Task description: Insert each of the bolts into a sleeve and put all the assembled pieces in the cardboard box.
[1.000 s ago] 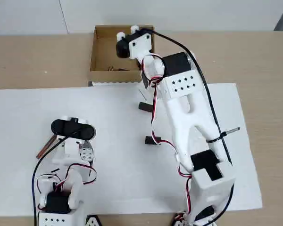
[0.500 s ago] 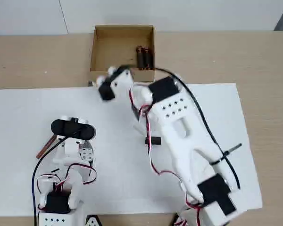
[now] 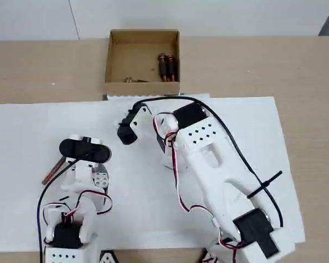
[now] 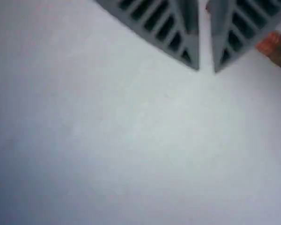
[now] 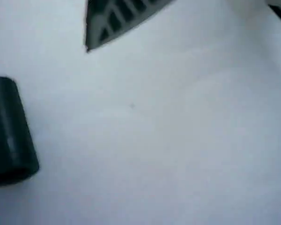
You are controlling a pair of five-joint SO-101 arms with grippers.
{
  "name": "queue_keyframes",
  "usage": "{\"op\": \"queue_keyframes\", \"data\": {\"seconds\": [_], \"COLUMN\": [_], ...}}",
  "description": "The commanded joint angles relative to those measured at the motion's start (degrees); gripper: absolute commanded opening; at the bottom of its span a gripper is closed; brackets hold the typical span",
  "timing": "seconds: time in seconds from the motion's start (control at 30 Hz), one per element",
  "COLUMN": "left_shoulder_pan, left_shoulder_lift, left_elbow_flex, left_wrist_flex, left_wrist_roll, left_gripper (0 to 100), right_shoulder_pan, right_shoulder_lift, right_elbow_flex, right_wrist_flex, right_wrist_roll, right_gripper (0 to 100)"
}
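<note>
The cardboard box (image 3: 115, 60) at the table's far side holds assembled bolt-and-sleeve pieces (image 3: 167, 67) against its right wall and a small brass piece (image 3: 134, 80) at its front wall. My right gripper (image 3: 163, 145) hangs low over the white paper, open and holding nothing. One grey finger (image 5: 117, 18) shows in the right wrist view, with a black sleeve (image 5: 9, 133) lying on the paper close by. My left gripper (image 4: 206, 70) is shut just above the paper at the lower left. A copper bolt (image 4: 276, 44) (image 3: 54, 171) lies right beside its fingers.
A large white paper sheet (image 3: 38, 131) covers the near half of the wooden table (image 3: 44, 60). The right arm's white body (image 3: 219, 164) stretches across the paper's right half. Open paper lies between the two arms.
The right arm has drawn back from the box to the middle of the paper, leaving an assembled piece in the box. The left arm has not moved.
</note>
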Motion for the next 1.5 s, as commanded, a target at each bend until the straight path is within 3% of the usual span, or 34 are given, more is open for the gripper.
{"op": "queue_keyframes", "data": {"seconds": [0.0, 0.8, 1.47], "left_shoulder_pan": [-0.18, -0.18, -0.18], "left_shoulder_lift": [-0.70, -0.70, -0.70], "left_elbow_flex": [-0.31, -0.31, -0.31], "left_wrist_flex": [-1.67, -1.49, -1.41], "left_wrist_roll": [0.00, 0.00, 0.00], "left_gripper": [1, 1, 1], "right_shoulder_pan": [-0.22, 0.57, 2.33], "right_shoulder_lift": [-2.42, -2.24, 5.58], "right_elbow_flex": [2.73, 21.80, 22.42], "right_wrist_flex": [-4.18, -26.59, -32.13], "right_wrist_roll": [2.02, 3.25, 3.34], "right_gripper": [19.8, 19.8, 19.1]}}
